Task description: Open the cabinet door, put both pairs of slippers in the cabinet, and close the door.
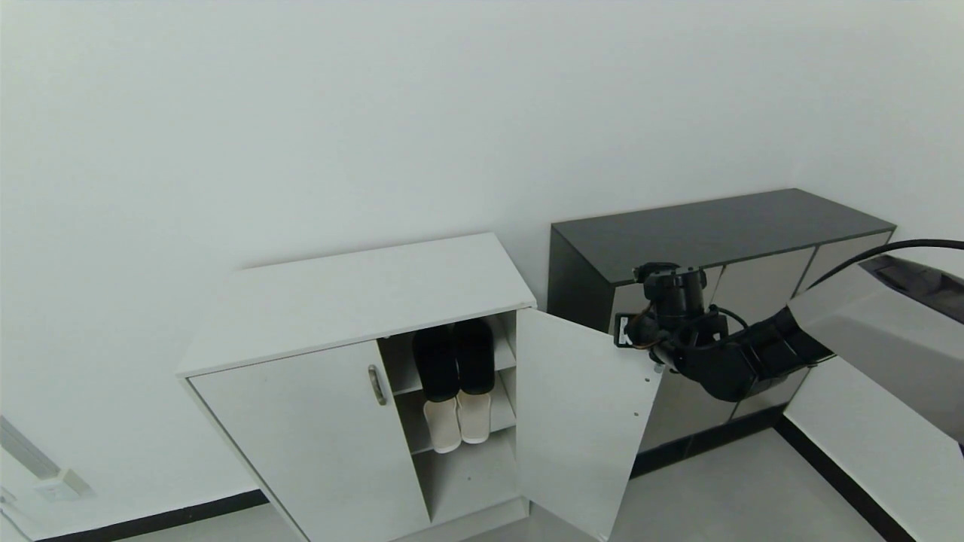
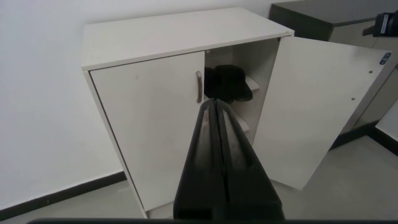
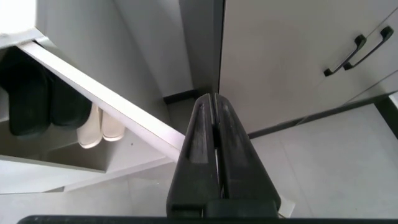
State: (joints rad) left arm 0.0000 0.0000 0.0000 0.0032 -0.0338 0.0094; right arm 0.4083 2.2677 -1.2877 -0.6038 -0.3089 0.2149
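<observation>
A: Cabinet contents?
B: White cabinet (image 1: 354, 301), right door (image 1: 580, 421) swung wide, left door (image 1: 301, 444) flush shut. Black slippers (image 1: 454, 357) lie side by side on the upper shelf (image 1: 504, 352). White slippers (image 1: 457, 421) lie side by side on the lower shelf (image 1: 503, 410) just beneath. Both pairs overhang the shelf fronts.
A: Surfaces?
B: Cabinet is flat matte board, square-edged. Small holes dot the inner face of the right door. The handle (image 1: 376, 385) on the left door is a slim metal bar, slightly bowed. Black slippers are matte and rounded; white slippers are smooth, cream-toned and blunt-ended.
A: Claws?
B: Right claw (image 3: 215, 102): two black fingers pressed together, nothing between them, just beside the upper outer corner of the right door; contact cannot be confirmed. Left claw (image 2: 216, 106): likewise pressed together, holding nothing, in front of the cabinet and apart from it.
A: Neighbours?
B: Dark cabinet (image 1: 715, 226) stands beside the white one, with a smooth black top, grey fronts and black bar pulls (image 3: 357, 50).
</observation>
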